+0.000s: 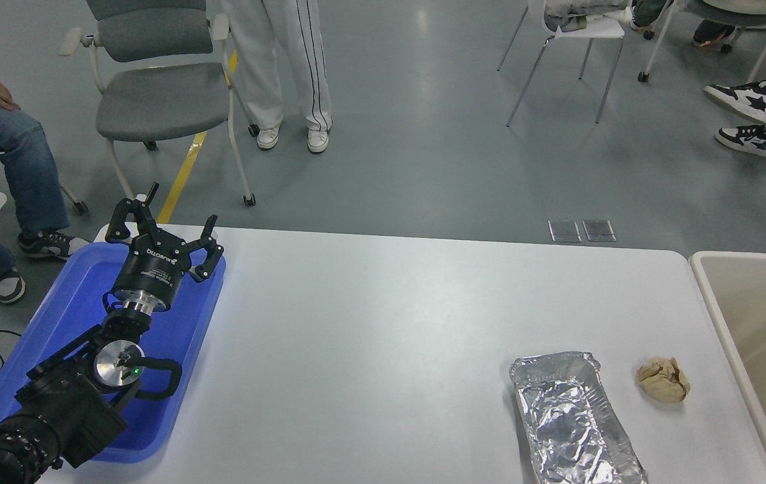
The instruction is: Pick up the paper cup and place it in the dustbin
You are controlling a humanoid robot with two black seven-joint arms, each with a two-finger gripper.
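The paper cup is out of view. The beige dustbin (712, 289) stands off the table's right edge, only its left rim and part of its inside showing. My left gripper (162, 216) is parked over the blue tray at the far left, its fingers spread open with nothing between them. The right arm and its gripper do not show in the head view.
A blue plastic tray (66, 316) lies under the left arm. A crinkled silver foil tray (571, 417) and a crumpled brown paper ball (663, 379) sit at the front right of the white table (389, 323). People and chairs are beyond the table's far side.
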